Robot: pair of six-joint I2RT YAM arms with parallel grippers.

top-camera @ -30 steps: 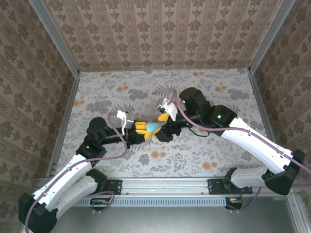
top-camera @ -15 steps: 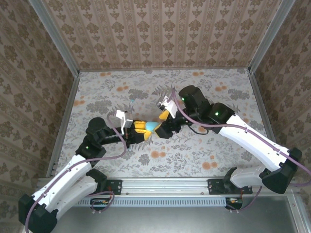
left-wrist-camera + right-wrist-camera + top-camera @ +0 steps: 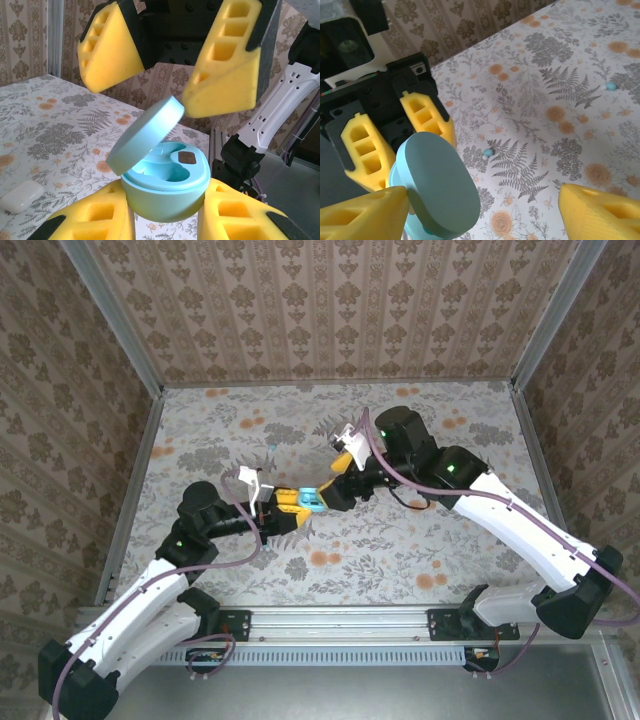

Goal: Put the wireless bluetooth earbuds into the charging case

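My left gripper point(image 3: 165, 202) is shut on the teal charging case point(image 3: 167, 187), pinching its base between yellow foam fingers point(image 3: 95, 217). The case's lid point(image 3: 145, 135) stands half raised, and the wells I can see hold nothing. My right gripper point(image 3: 145, 97) hangs open just above the lid, one finger on either side of it. From the right wrist, the lid point(image 3: 437, 187) sits beside my right gripper's point(image 3: 480, 195) left finger. Two teal earbuds point(image 3: 488, 152) point(image 3: 610, 86) lie on the floral table. In the top view both grippers point(image 3: 290, 508) point(image 3: 335, 487) meet at the table's middle.
A shut white case point(image 3: 20, 196) lies on the floral table point(image 3: 420, 550) to the left of the teal one as seen from the left wrist. Patterned walls point(image 3: 330, 310) and metal posts enclose the table on three sides. The left arm's black wrist point(image 3: 375, 95) sits close in front of the right gripper.
My right gripper has pulled back a little toward the far wall. The case looks narrower from above. The left arm has stayed nearly still.
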